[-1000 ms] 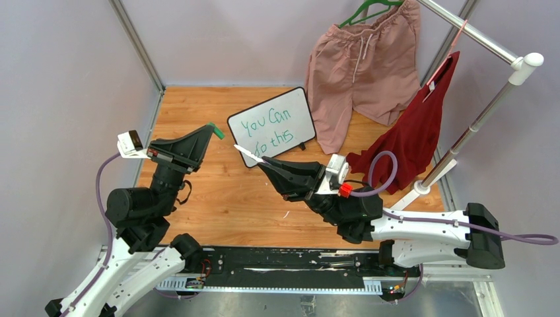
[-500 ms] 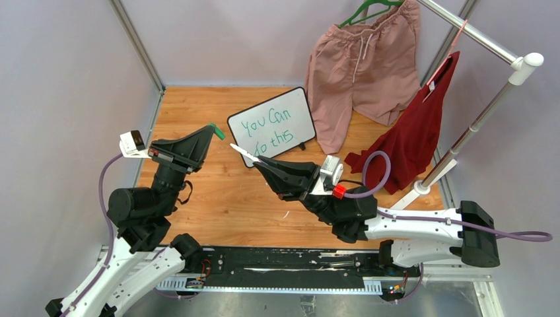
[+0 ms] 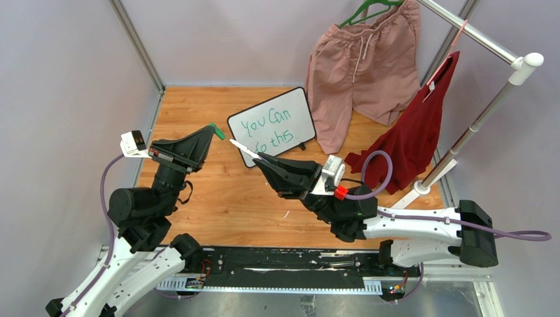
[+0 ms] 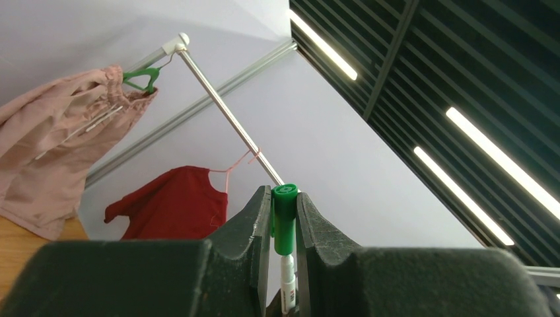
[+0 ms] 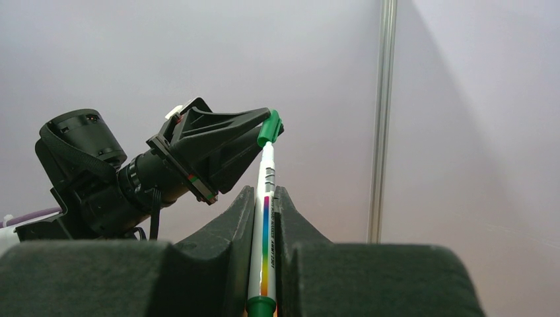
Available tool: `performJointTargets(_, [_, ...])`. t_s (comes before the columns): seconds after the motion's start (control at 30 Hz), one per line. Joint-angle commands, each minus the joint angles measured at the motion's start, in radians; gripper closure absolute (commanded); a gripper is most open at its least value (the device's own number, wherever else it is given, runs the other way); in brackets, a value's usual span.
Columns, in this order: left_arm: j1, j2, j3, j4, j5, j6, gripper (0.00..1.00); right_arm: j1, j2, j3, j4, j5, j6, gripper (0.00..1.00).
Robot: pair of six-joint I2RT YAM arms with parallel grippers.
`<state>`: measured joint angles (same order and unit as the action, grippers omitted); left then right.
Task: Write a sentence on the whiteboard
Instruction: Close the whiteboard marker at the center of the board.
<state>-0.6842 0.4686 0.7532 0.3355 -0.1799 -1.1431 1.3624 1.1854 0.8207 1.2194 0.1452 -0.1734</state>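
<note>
1. Where the wooden tabletop [image 3: 218, 198] runs toward the back wall, we find the whiteboard [image 3: 302, 129]. It sits near the back centre, skewed to the table's edges, just left of the pink shorts [image 3: 360, 63].
2. We read the sentence [image 3: 277, 119] in green on the board, "You Can" above "do this".
3. We see the left gripper [image 3: 211, 133] raised to the left of the board and apart from it. Its jaws are narrowed onto a green cap [image 4: 284, 221], which stands up between the fingertips.
4. The right gripper [image 3: 259, 157] hangs in front of the board's lower left corner. Its jaws pinch the barrel of a white marker [image 5: 266, 218], which points up and left toward the cap.
5. In the right wrist view, the marker's far end lines up with the mouth of the cap. It is not yet seated inside.
6. At the right, the shorts and a red garment [image 3: 413, 129] hang from a metal rail [image 3: 475, 33].
</note>
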Motion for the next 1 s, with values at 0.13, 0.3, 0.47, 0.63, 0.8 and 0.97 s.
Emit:
performJointTargets(0.13, [-0.006, -0.002, -0.012, 0.027, -0.003, -0.015, 1.0, -0.008, 0.006, 0.04, 0.054, -0.013, -0.012, 1.0])
performJointTargets(0.3, [-0.006, -0.002, -0.01, 0.027, 0.001, -0.016, 1.0, -0.008, 0.011, 0.047, 0.047, -0.015, -0.008, 1.0])
performJointTargets(0.47, [-0.006, -0.004, -0.013, 0.027, 0.002, -0.019, 1.0, -0.009, 0.014, 0.048, 0.042, -0.016, -0.003, 1.0])
performJointTargets(0.63, [-0.006, -0.005, -0.014, 0.027, 0.002, -0.02, 1.0, -0.008, 0.016, 0.05, 0.042, -0.016, 0.001, 1.0])
performJointTargets(0.8, [-0.006, -0.006, -0.018, 0.027, 0.004, -0.023, 1.0, -0.009, 0.017, 0.05, 0.041, -0.013, 0.007, 1.0])
performJointTargets(0.97, [-0.006, -0.008, -0.02, 0.027, 0.0, -0.024, 1.0, -0.009, 0.015, 0.049, 0.037, -0.013, 0.012, 1.0])
